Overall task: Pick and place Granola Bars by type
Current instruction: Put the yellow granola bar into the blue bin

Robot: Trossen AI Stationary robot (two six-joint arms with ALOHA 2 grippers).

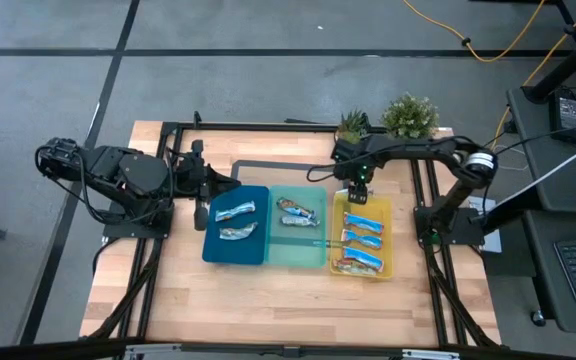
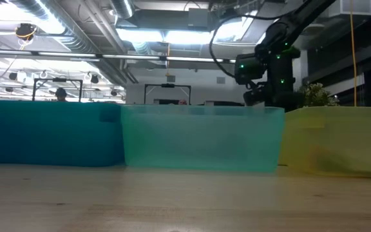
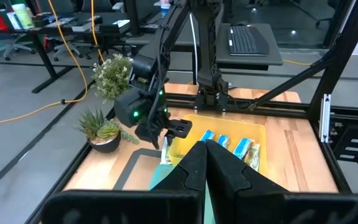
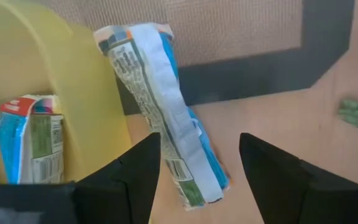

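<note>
Right gripper (image 1: 358, 196) is held open at the yellow tray (image 1: 387, 262) top edge, granola bar (image 4: 166, 112) seen between the fingers, not gripped. Left gripper (image 3: 205, 152) is parked closed, frame left of the dark-blue tray (image 1: 211, 250)

The near part of the counter (image 1: 268, 300) is bare wood. Two plants (image 1: 393, 118) stand close behind the yellow tray (image 1: 389, 232).

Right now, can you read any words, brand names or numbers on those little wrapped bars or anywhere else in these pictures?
No text can be read.
The blue-and-white foil-wrapped granola bar between the right gripper fingers carries fine print: too blurred to read.
The blue bar with a red corner inside the yellow plastic tray has a printed panel: too blurred.
Bars seen from above: print too small.
</note>
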